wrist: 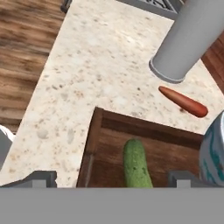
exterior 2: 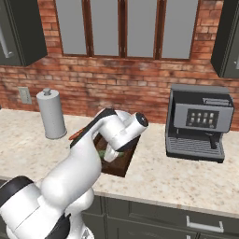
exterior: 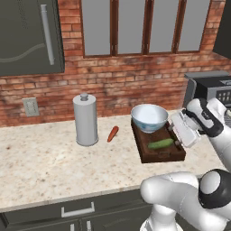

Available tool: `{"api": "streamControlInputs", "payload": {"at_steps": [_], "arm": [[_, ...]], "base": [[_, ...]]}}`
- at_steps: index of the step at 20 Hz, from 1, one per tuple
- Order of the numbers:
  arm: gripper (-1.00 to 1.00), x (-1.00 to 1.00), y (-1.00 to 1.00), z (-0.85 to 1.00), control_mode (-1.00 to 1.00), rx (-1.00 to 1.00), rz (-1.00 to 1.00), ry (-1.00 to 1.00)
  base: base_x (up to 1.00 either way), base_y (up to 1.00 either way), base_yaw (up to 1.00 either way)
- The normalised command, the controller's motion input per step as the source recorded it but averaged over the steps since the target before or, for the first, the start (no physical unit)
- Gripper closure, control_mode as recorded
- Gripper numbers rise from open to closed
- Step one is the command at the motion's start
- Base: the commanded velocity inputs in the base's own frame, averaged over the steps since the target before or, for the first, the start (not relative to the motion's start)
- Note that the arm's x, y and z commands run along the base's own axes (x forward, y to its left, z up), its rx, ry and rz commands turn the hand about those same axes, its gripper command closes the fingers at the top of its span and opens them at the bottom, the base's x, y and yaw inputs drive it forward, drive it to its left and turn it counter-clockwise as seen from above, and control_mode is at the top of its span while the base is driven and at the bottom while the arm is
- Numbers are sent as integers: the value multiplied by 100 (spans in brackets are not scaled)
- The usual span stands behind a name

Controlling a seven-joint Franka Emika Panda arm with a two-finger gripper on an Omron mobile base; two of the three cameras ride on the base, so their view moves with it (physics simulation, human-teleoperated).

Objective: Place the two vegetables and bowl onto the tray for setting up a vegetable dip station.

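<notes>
The dark brown tray (exterior: 145, 153) lies on the counter, right of centre. The bowl (exterior: 149, 117), white inside and pale blue outside, sits on the tray's far end. A dark green cucumber (exterior: 160, 144) lies on the tray floor in front of it. The orange-red carrot (exterior: 113, 133) rests on the counter left of the tray, near the canister. My gripper (exterior: 174, 135) hovers just above the tray's right side, open, with nothing between its fingers. In the hand view the cucumber (wrist: 137, 164) lies between the fingertips (wrist: 41, 178), with the carrot (wrist: 183, 101) beyond the tray rim (wrist: 94, 131) and the bowl (wrist: 213, 153) at the right edge.
A tall grey canister (exterior: 85, 119) stands on the counter close to the carrot. A coffee machine (exterior 2: 200, 121) sits to the right of the tray. The brick wall runs along the back and the counter's front edge lies below the tray.
</notes>
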Motion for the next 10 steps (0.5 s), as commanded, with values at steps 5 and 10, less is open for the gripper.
{"api": "streamControlInputs", "payload": {"at_steps": [5,10], "arm": [[-100,-29,35,17,-100,0,-37,0],[-100,-30,32,16,-100,0,-40,0]], "base": [[0,0,0],[0,0,0]]}}
